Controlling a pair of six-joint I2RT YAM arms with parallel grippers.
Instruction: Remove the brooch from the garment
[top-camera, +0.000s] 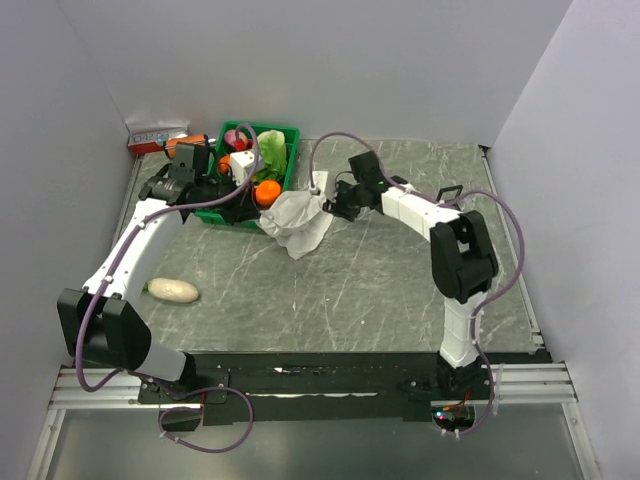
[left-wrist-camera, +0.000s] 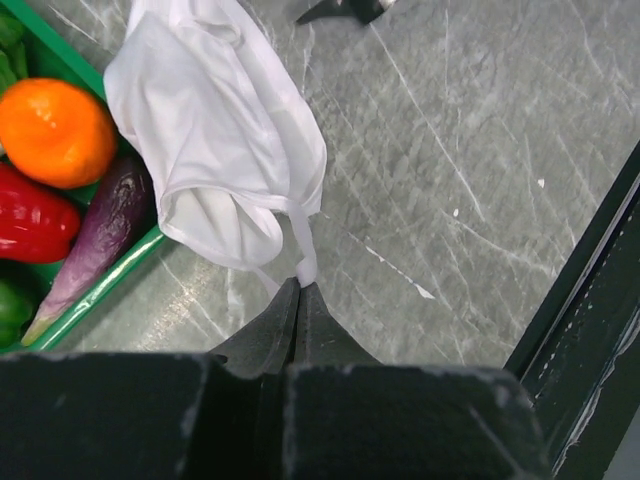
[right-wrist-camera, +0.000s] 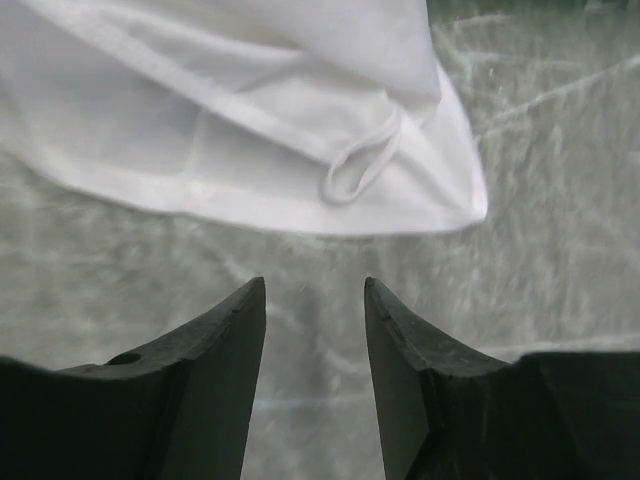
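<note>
We find the garment (top-camera: 297, 222) bunched in a loose heap at the far middle of the bench (top-camera: 350, 290), one side draped against the near right corner of the green basket (top-camera: 283, 135) and the rest lying on the grey surface. In the left wrist view the white cloth overlaps the basket rim and touches a purple eggplant (left-wrist-camera: 100, 235), with an orange (left-wrist-camera: 55, 130) and a red pepper (left-wrist-camera: 30, 220) beside it. The left gripper (left-wrist-camera: 301, 290) has its jaws closed tight on a narrow strap of the garment, pinched at the very tips. The right gripper (right-wrist-camera: 315, 290) hangs low over the bench just short of the garment's edge, its jaws parted with only bare bench between them; a small strap loop (right-wrist-camera: 355, 170) lies on the cloth just beyond the tips. We cannot make out the brooch in any view. A white oval lump (top-camera: 173, 291) lies well apart, near the left arm.
</note>
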